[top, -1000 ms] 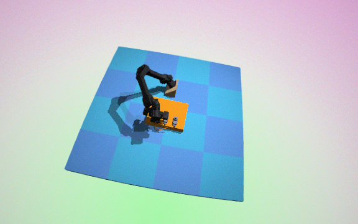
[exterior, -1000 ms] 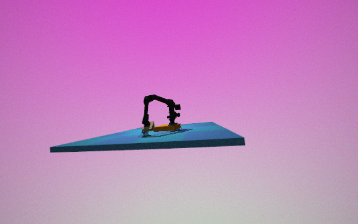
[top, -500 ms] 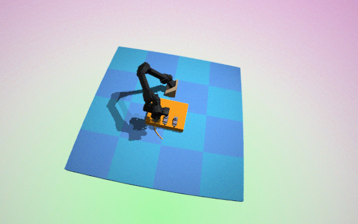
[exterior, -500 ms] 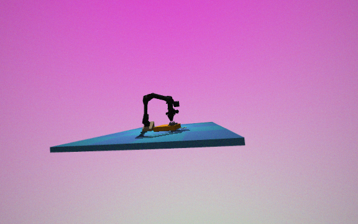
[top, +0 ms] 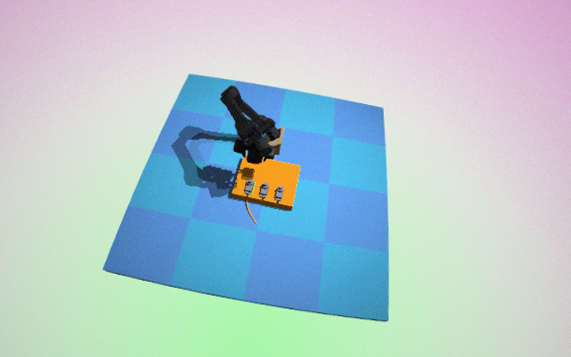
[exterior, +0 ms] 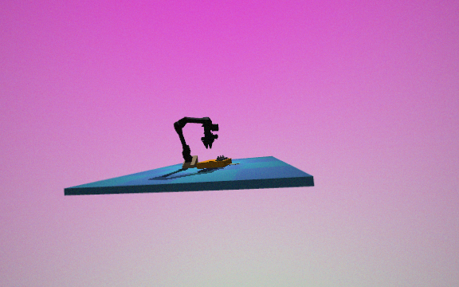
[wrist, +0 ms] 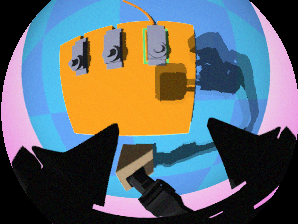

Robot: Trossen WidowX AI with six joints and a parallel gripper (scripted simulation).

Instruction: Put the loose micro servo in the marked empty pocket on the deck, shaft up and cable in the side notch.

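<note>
The servo with the orange cable (top: pixel 251 213) (wrist: pixel 140 9) is the servo (top: pixel 249 188) (wrist: pixel 157 42) at one end of the row on the orange deck (top: pixel 281 174) (exterior: pixel 209 163) (wrist: pixel 110 100). It stands within the green pocket outline (wrist: pixel 144 47), its shaft facing up. It looks low and level, like its neighbours; whether both ears lie fully flat is too small to tell. The cable leaves at the deck's edge, on the notch side, and trails out over the mat. My gripper (exterior: pixel 208 147) (wrist: pixel 163 122) is open and empty, high above the deck, clear of the servo.
Two more grey servos (top: pixel 264 191) (top: pixel 279 193) (wrist: pixel 113 47) (wrist: pixel 79 57) stand in the deck beside it. The arm's tan base block (top: pixel 281 141) (exterior: pixel 190 162) (wrist: pixel 135 161) is close behind the deck. The arm's shadow falls across the deck and the blue checkered mat (top: pixel 355 278).
</note>
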